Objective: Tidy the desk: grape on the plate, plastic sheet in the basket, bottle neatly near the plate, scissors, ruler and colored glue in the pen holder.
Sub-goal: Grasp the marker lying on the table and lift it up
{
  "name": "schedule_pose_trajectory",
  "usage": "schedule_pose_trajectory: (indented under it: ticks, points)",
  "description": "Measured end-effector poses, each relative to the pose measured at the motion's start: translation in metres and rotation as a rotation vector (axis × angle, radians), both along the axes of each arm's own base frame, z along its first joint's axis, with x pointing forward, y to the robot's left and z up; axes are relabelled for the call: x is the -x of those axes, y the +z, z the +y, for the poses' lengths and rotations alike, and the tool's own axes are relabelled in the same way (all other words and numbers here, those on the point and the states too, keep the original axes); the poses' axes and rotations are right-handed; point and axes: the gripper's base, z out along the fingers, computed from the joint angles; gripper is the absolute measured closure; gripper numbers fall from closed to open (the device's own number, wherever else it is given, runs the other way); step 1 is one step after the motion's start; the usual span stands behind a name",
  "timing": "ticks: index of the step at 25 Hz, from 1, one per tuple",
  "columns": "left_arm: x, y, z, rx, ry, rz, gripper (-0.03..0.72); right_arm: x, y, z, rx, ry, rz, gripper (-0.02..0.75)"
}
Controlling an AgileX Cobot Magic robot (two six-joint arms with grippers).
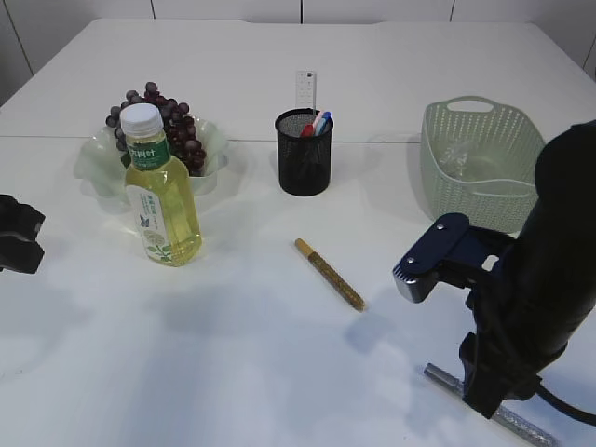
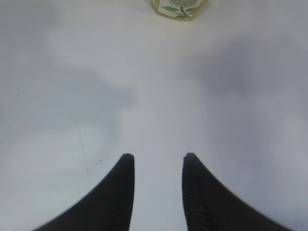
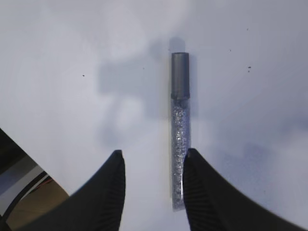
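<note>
Silver glitter fills the slim glue tube (image 3: 180, 139) that lies flat on the white tabletop (image 1: 279, 354) under the right pincer (image 3: 153, 187). Its grey cap points away from the wrist camera. The right pincer stands partly open and grips nothing; the tube lies just inside the right-hand finger (image 3: 202, 192), off the middle of the gap. A second tube, gold glitter (image 1: 330, 274), lies in the open middle of the tabletop, well apart from the mesh pen holder (image 1: 304, 154).

Such a tube looks light, stiff and round, so it will likely roll or skid if one finger reaches it first. The smooth plastic barrel may slip, and it lies low, so the fingertips must come right down to the surface. The best hold seems to be across the barrel near its middle, with the tube centred between the fingers.

The left pincer (image 2: 156, 192) hovers partly open and empty over bare tabletop, the bottle (image 1: 160, 191) ahead of it, standing by the plate (image 1: 98, 168) of grapes (image 1: 172, 126).
</note>
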Motion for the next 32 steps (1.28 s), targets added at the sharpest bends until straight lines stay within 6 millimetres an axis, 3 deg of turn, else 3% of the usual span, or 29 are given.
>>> schedule_pose_trajectory:
  ticks: [10, 32]
  points:
    - [0.000, 0.000, 0.000, 0.000, 0.000, 0.000, 0.442, -0.012, -0.036, 0.006, 0.032, 0.012, 0.059, 0.415]
    - [0.000, 0.000, 0.001, -0.017, -0.010, -0.005, 0.442, -0.020, -0.063, 0.006, 0.080, 0.006, 0.071, 0.428]
